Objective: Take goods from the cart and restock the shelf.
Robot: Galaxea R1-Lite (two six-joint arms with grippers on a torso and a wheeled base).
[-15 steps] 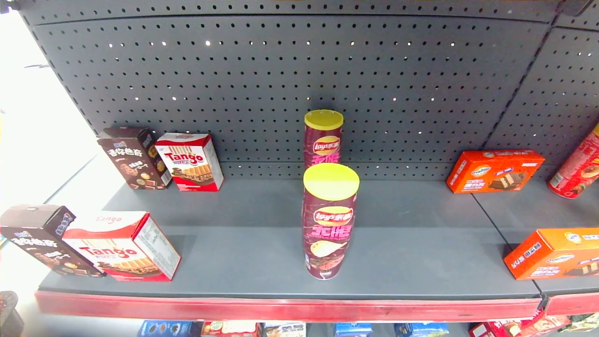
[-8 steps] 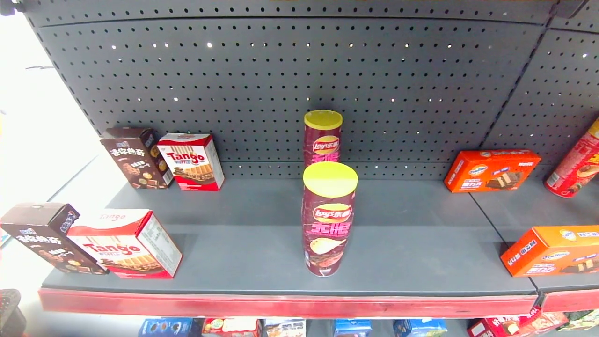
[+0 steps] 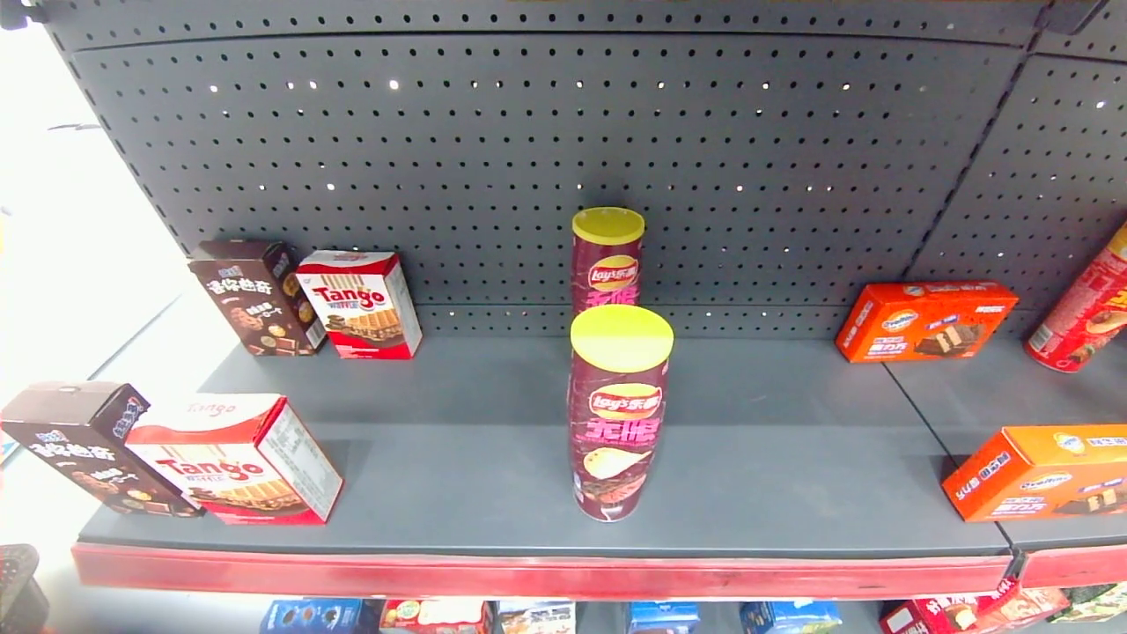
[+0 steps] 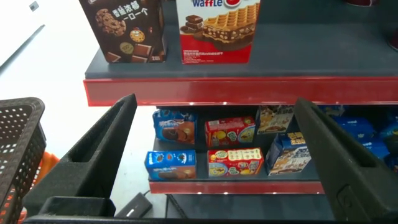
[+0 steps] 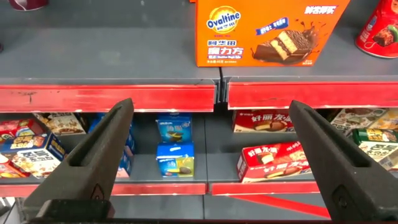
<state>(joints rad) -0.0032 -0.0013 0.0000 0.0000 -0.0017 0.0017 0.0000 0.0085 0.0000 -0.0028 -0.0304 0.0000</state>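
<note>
I find the left gripper (image 4: pixel 214 102) and right gripper (image 5: pixel 210 104) spread wide and empty. The shelf (image 4: pixel 249 92) is ahead, above both. The stocked chip can (image 3: pixel 618 414) stands there upright. The cart basket (image 4: pixel 18 143) is beside the left gripper, so I judge a fetch is next.

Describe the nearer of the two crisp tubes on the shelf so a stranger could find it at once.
Find the grey shelf with the red front edge and pegboard wall behind. Near its middle stand two upright maroon tubes with yellow lids, one behind the other. Yours is the front tube, near the red edge; the back tube stands by the pegboard.
</note>
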